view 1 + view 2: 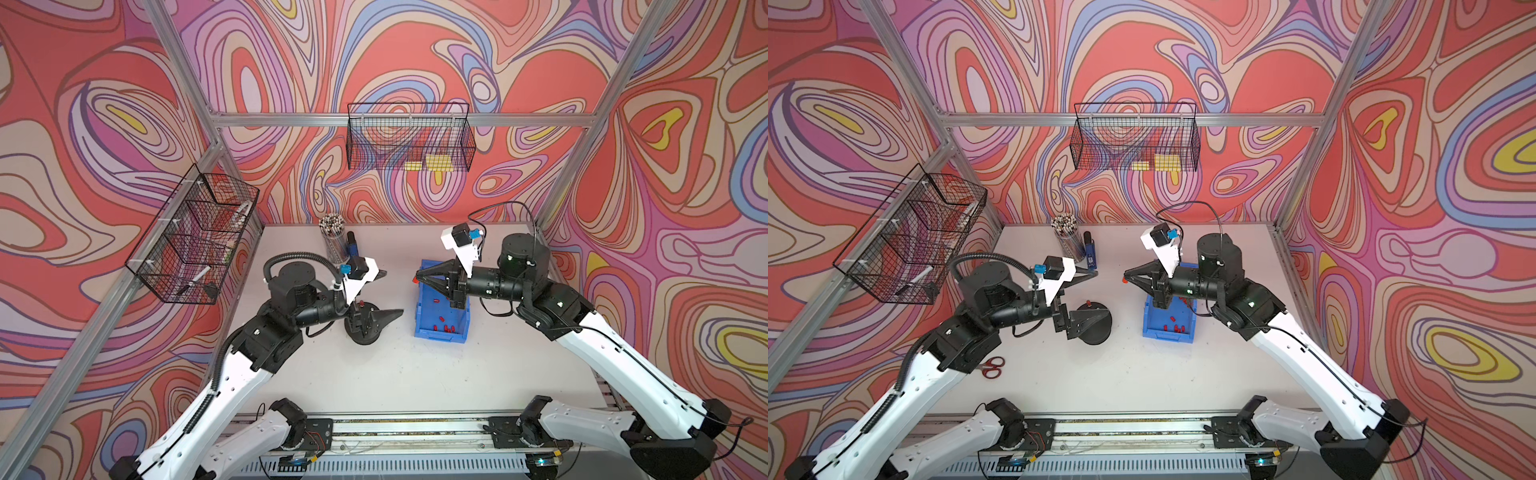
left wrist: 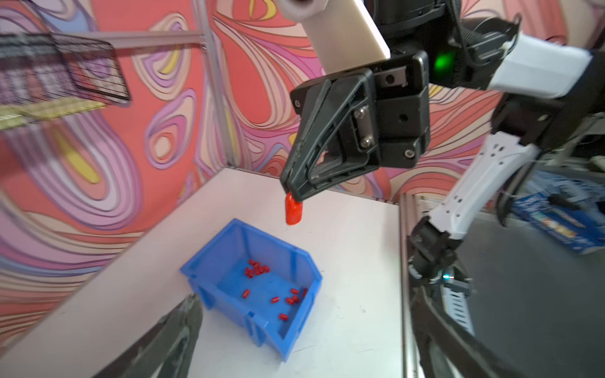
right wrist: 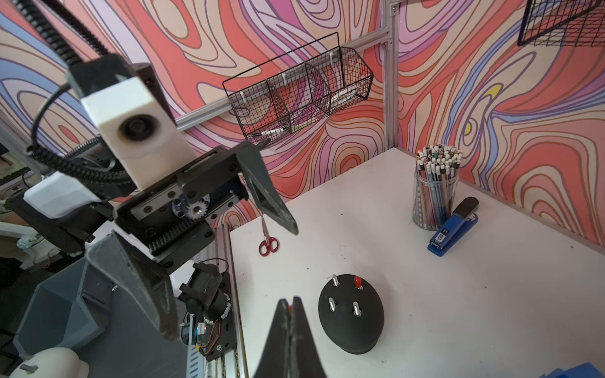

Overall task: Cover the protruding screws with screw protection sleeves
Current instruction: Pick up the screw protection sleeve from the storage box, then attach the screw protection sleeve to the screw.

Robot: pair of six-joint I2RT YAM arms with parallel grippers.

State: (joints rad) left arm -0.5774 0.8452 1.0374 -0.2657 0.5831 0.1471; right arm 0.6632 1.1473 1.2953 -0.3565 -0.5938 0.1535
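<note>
A black dome base (image 3: 352, 322) carries four upright screws. One screw wears a red sleeve (image 3: 357, 282); the three others (image 3: 331, 303) are bare metal. My right gripper (image 3: 289, 304) is shut on a red sleeve (image 2: 293, 212), which hangs from its tip (image 1: 415, 280) above the table between the blue bin and the dome. My left gripper (image 1: 388, 293) is open wide and empty, held over the dome (image 1: 365, 332) and partly hiding it in both top views. Several loose red sleeves (image 2: 258, 270) lie in the blue bin (image 2: 304, 261).
A cup of pencils (image 3: 435, 186) and a blue stapler (image 3: 453, 230) stand at the back of the table. Red-handled scissors (image 1: 992, 368) lie near the left arm. Wire baskets hang on the back wall (image 1: 409, 137) and left wall (image 1: 195, 237).
</note>
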